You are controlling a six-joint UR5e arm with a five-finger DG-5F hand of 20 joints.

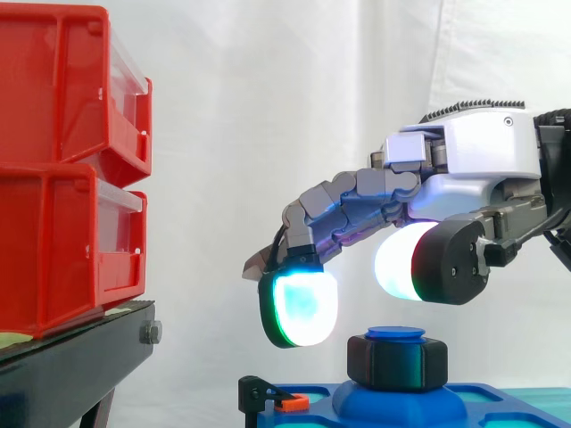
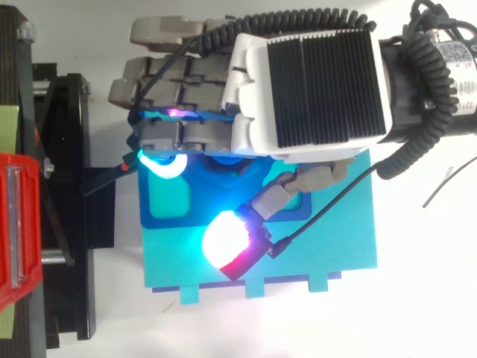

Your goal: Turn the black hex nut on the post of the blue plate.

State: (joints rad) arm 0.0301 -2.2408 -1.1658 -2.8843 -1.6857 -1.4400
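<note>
A black hex nut [image 1: 396,361] sits on the blue post [image 1: 396,333], which rises from the blue plate [image 1: 401,406]. My hand [image 1: 486,152] hovers just above it with its fingers relaxed and gently bent, holding nothing. A glowing fingertip pad [image 1: 303,308] hangs to the left of the nut, a little above it and apart from it. The thumb pad [image 1: 397,260] floats over the post top with a clear gap. From above, the hand [image 2: 305,82] covers the nut, and the blue plate [image 2: 168,205] lies on a teal base [image 2: 328,231].
Two stacked red bins [image 1: 62,169] stand on a black stand [image 1: 71,366] to the left. A small black clamp with an orange tab [image 1: 290,403] sits at the plate's left edge. Open air lies between the bins and the hand.
</note>
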